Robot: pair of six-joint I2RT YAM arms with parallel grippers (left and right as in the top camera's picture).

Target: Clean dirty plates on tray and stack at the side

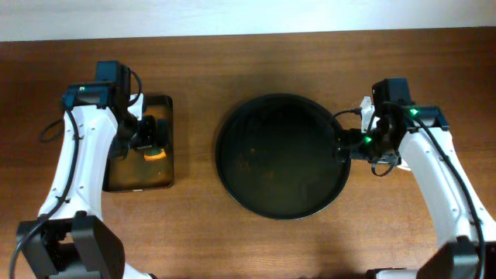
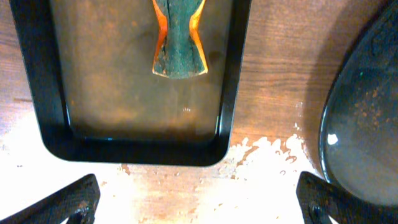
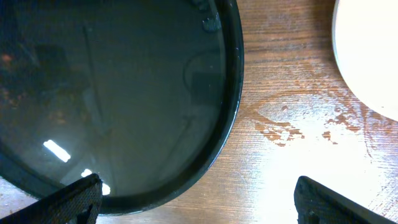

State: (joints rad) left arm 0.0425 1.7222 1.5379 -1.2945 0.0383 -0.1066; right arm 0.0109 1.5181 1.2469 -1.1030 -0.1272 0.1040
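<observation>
The big round black plate (image 1: 280, 155) is lying in the middle of the bench (image 1: 232, 62), and reflections are showing on its dark surface. Toward the left edge of the bench a black rectangular tray (image 1: 172, 139) is resting, and an orange and green sponge (image 2: 179, 46) is lying inside it. The left gripper (image 2: 200, 202) is hanging over this tray with its fingers spread wide apart, and it is holding nothing. The right gripper (image 3: 199, 202) is hovering at the rim of the round black plate, on the side facing the right edge of the bench. Its fingers are also standing wide open and are gripping nothing. One finger is showing over the rim and the other over bare wood, and the gripper is not touching the plate. In the right wrist view, part of a white plate (image 3: 367, 56) is showing on the wood, apart from the black one.
</observation>
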